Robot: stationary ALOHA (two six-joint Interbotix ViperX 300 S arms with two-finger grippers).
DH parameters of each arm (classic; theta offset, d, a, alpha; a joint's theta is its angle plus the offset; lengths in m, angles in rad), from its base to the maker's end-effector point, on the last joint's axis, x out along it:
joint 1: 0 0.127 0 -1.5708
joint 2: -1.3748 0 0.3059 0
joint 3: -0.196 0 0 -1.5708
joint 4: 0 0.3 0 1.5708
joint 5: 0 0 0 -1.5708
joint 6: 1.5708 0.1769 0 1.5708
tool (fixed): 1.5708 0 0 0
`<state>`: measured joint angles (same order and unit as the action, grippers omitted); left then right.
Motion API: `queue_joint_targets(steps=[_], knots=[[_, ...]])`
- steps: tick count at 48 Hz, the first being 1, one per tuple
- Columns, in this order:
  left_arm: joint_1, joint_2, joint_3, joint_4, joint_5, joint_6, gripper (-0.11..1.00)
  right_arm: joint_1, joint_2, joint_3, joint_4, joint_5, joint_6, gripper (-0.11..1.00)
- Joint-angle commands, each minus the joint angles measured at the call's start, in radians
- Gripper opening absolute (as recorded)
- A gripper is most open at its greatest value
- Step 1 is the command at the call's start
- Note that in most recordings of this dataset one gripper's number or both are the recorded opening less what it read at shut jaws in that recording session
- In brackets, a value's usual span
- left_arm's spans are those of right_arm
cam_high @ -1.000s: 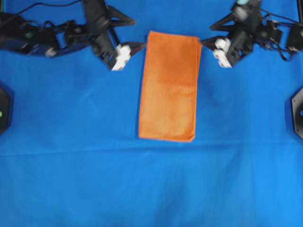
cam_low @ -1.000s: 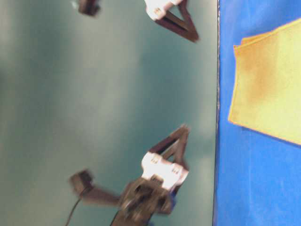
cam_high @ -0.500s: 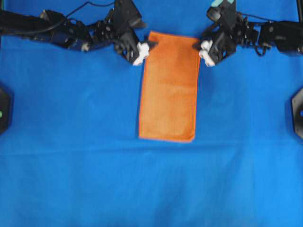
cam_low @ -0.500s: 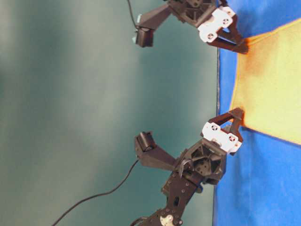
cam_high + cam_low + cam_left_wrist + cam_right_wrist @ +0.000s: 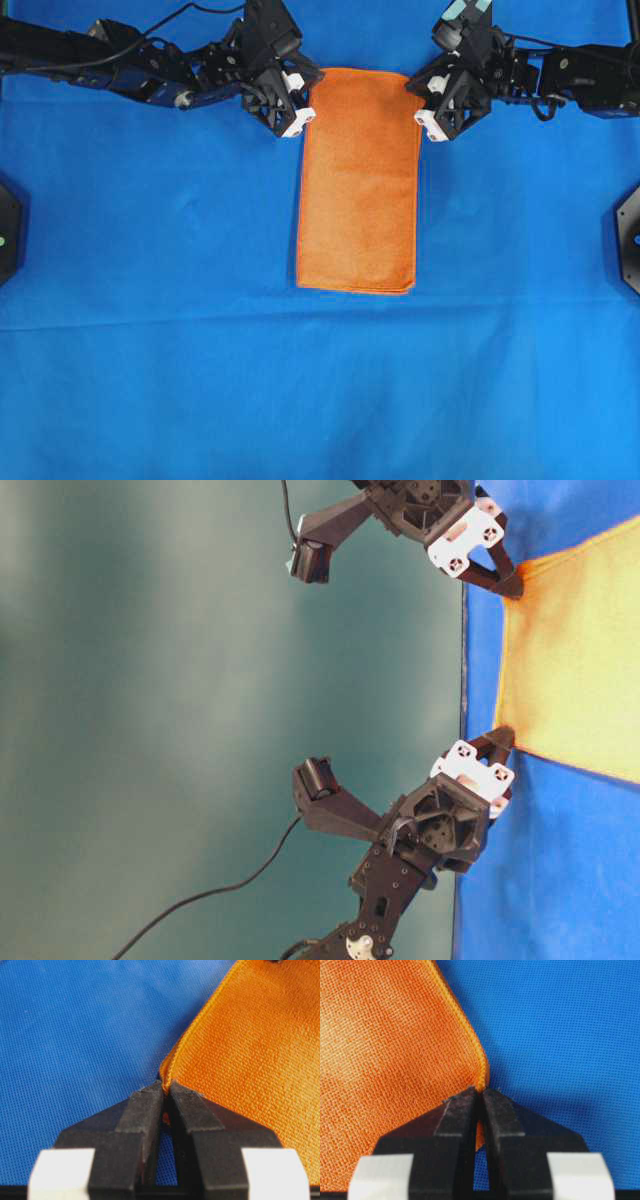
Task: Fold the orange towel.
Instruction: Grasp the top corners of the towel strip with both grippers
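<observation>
Orange towel (image 5: 357,180), folded into a long strip, is laid flat on the blue table cover (image 5: 300,380) near its far edge, with its far-left corner pinched between the closed left gripper (image 5: 303,92) and its far-right corner pinched likewise by the right gripper (image 5: 418,93)

A robot lab bench: blue cloth-covered table (image 5: 150,380), plain teal backdrop (image 5: 150,680), black mounts at three and nine o'clock.
</observation>
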<state>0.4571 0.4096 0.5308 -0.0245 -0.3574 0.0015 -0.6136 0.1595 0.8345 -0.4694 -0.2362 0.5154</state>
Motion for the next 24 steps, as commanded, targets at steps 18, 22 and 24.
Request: queue_joint_targets(steps=[18,22,24], knots=[[-0.021,-0.057,-0.009,0.003,0.002,0.043,0.02,0.003,-0.071,-0.026,-0.006,0.017,-0.003,0.03],[-0.012,-0.081,-0.008,0.003,0.002,0.051,0.02,0.003,-0.100,-0.029,-0.017,0.038,-0.006,0.03],[-0.006,-0.091,-0.008,0.003,0.000,0.057,0.02,0.002,-0.112,-0.032,-0.020,0.051,-0.011,0.03]])
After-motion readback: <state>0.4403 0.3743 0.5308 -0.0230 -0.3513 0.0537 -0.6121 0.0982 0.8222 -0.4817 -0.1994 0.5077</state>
